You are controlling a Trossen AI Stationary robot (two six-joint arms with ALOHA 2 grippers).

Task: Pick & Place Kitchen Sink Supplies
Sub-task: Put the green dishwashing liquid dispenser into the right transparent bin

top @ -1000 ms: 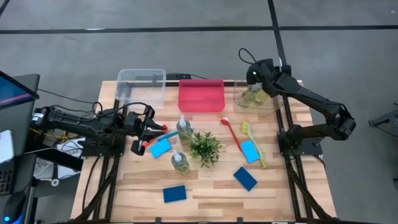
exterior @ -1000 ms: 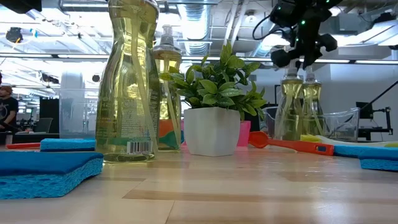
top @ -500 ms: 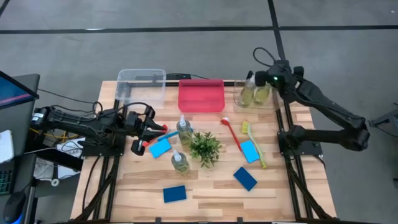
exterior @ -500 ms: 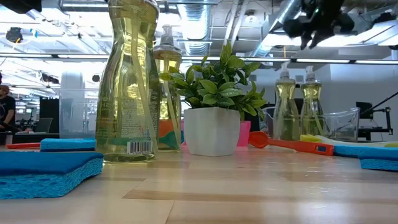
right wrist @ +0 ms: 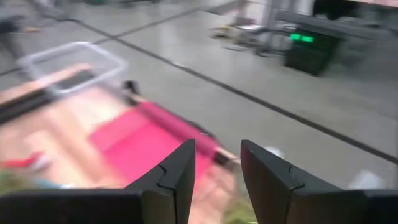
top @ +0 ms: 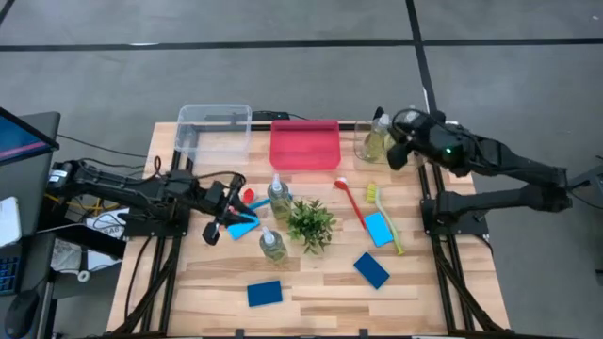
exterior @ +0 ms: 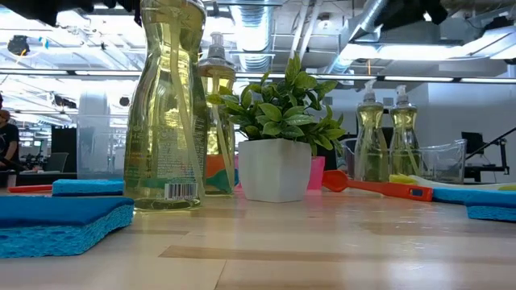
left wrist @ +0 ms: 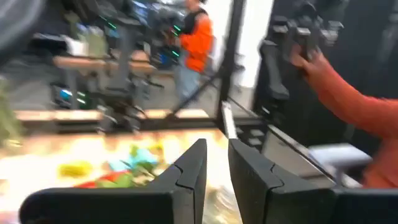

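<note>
- The pump bottles are small, clear plastic with a narrow neck and a pump head. The yellow-green liquid inside shines glassily in the low view, and the nearest one (exterior: 169, 105) carries a printed label with a barcode.
- Two bottles stand upright on the wooden table (top: 320, 287). One (top: 279, 196) is just behind the leafy plant (top: 311, 224) and one (top: 272, 245) is beside it toward the front.
- Two more bottles (exterior: 369, 137) stand side by side in the clear bin (exterior: 443, 157) at the back right corner.
- The sponges are flat, matte blue rectangles with a soft, porous look. One (top: 243, 226) lies by my left gripper, one (top: 378, 229) touches the yellow brush, and two (top: 371, 270) (top: 265, 294) lie apart near the front edge.
- The red brush (top: 353, 202) and the yellow brush (top: 384, 218) are thin plastic sticks. They lie flat, right of the plant.
- My left gripper (top: 229, 215) sits low over the table, just beside the first sponge. Its fingers (left wrist: 193, 180) stand a narrow slit apart, and I see nothing between them.
- My right gripper (top: 394, 155) hangs at the back right, beside the bin of bottles. Its fingers (right wrist: 177, 180) are parted and empty.
- The pink bin (top: 304, 143) is smooth and opaque. The other clear bin (top: 215, 127) sits to its left, with rounded corners.
</note>
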